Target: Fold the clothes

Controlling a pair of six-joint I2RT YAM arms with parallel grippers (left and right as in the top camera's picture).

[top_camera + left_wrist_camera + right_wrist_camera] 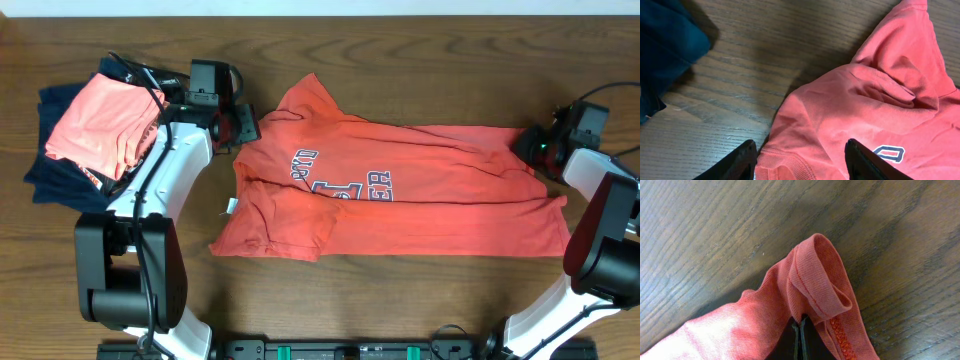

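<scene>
The red-orange T-shirt [420, 190] lies spread sideways across the middle of the table [400, 300], with one sleeve side folded over. It looks light, soft and limp, so I'd expect it to sag and wrinkle when lifted. Doubled edges look like the best grip. The right fingers [799, 342] are pinched closed on a hem corner [815, 275]. The left fingers [862, 160] stand apart, straddling the collar edge [785, 167].

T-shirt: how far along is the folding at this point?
Early. Done: the T-shirt lies spread lengthwise on the table, one sleeve seemingly turned in over the body. In hand: the right gripper is shut on a hem corner; the left gripper is open over the shoulder edge. Left: every main fold; the shirt is at full length, lettering showing.
</scene>
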